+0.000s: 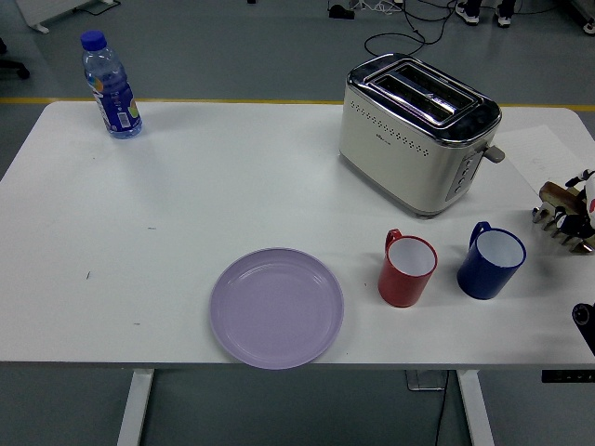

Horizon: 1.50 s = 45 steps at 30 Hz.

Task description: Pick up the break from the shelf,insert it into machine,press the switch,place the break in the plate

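My right hand is in view at the right edge of the table, its fingers closing on the bread. The bread sits in the rack right of the toaster, between the fingers of my right hand. The plate is left of the toaster, closer to me.

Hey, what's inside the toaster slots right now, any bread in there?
No bread shows above the toaster. Its two top slots look dark and empty from the head view, but their depths are hidden, so a slice sunk low cannot be ruled out.
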{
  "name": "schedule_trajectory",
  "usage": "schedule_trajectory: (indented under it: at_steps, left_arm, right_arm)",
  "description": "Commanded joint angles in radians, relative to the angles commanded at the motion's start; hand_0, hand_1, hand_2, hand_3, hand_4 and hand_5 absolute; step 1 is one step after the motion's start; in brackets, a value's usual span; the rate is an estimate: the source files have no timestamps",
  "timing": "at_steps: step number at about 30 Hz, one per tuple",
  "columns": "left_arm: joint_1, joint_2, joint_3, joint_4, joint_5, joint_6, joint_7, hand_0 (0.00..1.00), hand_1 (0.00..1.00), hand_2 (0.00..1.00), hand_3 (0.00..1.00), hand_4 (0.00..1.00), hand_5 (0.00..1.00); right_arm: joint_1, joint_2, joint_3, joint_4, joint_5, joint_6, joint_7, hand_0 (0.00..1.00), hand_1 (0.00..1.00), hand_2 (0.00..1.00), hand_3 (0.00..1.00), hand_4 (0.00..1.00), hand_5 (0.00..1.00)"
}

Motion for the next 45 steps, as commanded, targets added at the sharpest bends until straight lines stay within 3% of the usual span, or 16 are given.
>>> schedule_trajectory:
  at_steps: [10, 11, 15, 22, 31, 37, 45]
  left_arm:
    - [-0.007, 0.001, 0.002, 0.0, -0.008, 0.001, -0.003, 0.418, 0.482, 0.516, 0.587, 0.377, 0.998]
    - [-0.008, 0.001, 0.002, 0.0, -0.008, 0.002, -0.003, 0.418, 0.482, 0.517, 0.586, 0.379, 0.998]
    - [-0.011, 0.002, 0.002, 0.0, -0.008, 0.001, -0.003, 0.418, 0.482, 0.517, 0.586, 0.379, 0.998]
    - [-0.012, 0.003, 0.0, 0.0, -0.008, 0.001, -0.002, 0.418, 0.481, 0.517, 0.586, 0.375, 0.998]
    - [-0.012, 0.004, -0.002, 0.0, -0.008, 0.002, -0.002, 0.417, 0.481, 0.516, 0.585, 0.377, 0.998]
    - [-0.015, 0.006, 0.002, 0.0, -0.016, 0.003, -0.004, 0.418, 0.481, 0.515, 0.585, 0.376, 0.998]
    - [-0.016, 0.005, -0.007, 0.0, -0.012, 0.005, -0.003, 0.418, 0.481, 0.514, 0.585, 0.377, 0.998]
  right_arm:
    - [0.01, -0.003, -0.01, -0.003, 0.0, -0.008, -0.012, 0.388, 0.445, 0.479, 0.539, 0.504, 0.019]
    - [0.011, -0.004, -0.01, -0.002, 0.0, -0.017, -0.013, 0.366, 0.418, 0.465, 0.521, 0.465, 0.002]
    - [0.016, -0.011, -0.007, 0.01, 0.0, -0.045, -0.02, 0.366, 0.418, 0.465, 0.521, 0.465, 0.002]
    - [0.026, -0.035, 0.01, 0.057, 0.0, -0.091, -0.037, 0.345, 0.406, 0.452, 0.511, 0.435, 0.002]
    - [0.053, -0.086, 0.01, 0.145, 0.0, -0.108, -0.045, 0.338, 0.384, 0.435, 0.505, 0.43, 0.002]
    - [0.125, -0.128, -0.021, 0.202, 0.0, -0.091, -0.059, 0.33, 0.362, 0.424, 0.504, 0.423, 0.002]
    - [0.272, -0.114, -0.068, 0.207, 0.041, -0.04, -0.071, 0.326, 0.357, 0.42, 0.503, 0.419, 0.002]
